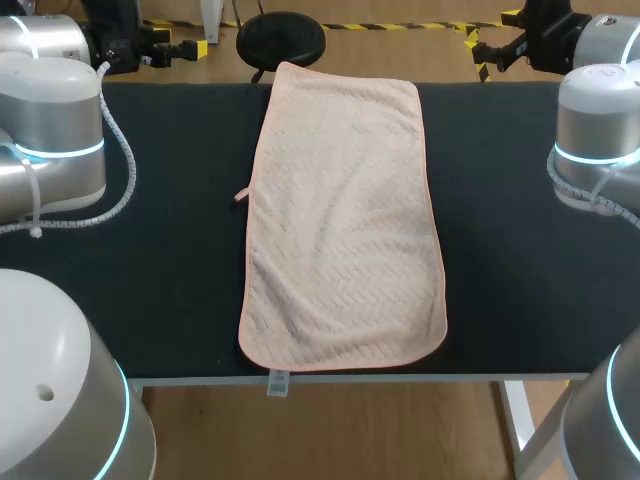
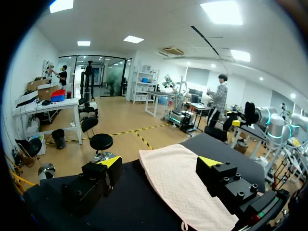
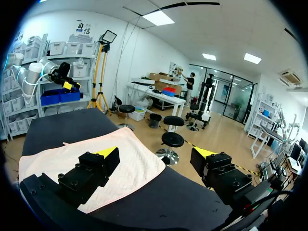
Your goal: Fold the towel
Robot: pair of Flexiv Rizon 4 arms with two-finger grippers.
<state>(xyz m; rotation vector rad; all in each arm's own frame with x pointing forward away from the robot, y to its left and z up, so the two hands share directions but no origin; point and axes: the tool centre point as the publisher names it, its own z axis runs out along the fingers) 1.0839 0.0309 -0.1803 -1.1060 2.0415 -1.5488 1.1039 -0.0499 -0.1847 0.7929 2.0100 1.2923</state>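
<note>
A pale pink towel [image 1: 345, 215] lies spread flat and lengthwise down the middle of the black table [image 1: 160, 260], reaching from its far edge to its near edge. A small loop [image 1: 240, 196] sticks out of its left side and a white tag [image 1: 278, 382] hangs over the near edge. My left gripper [image 1: 192, 47] hovers open past the far left part of the table, holding nothing; in the left wrist view [image 2: 161, 163] the towel [image 2: 178, 187] lies ahead and below. My right gripper [image 1: 478, 52] hangs open at the far right, also holding nothing [image 3: 156, 154], with the towel [image 3: 72, 161] below it to one side.
Bare black tabletop [image 1: 520, 270] lies on both sides of the towel. My arms' grey links [image 1: 55, 140] [image 1: 600, 130] stand over the table's left and right ends. The near table edge [image 1: 400, 378] runs just under the towel's hem.
</note>
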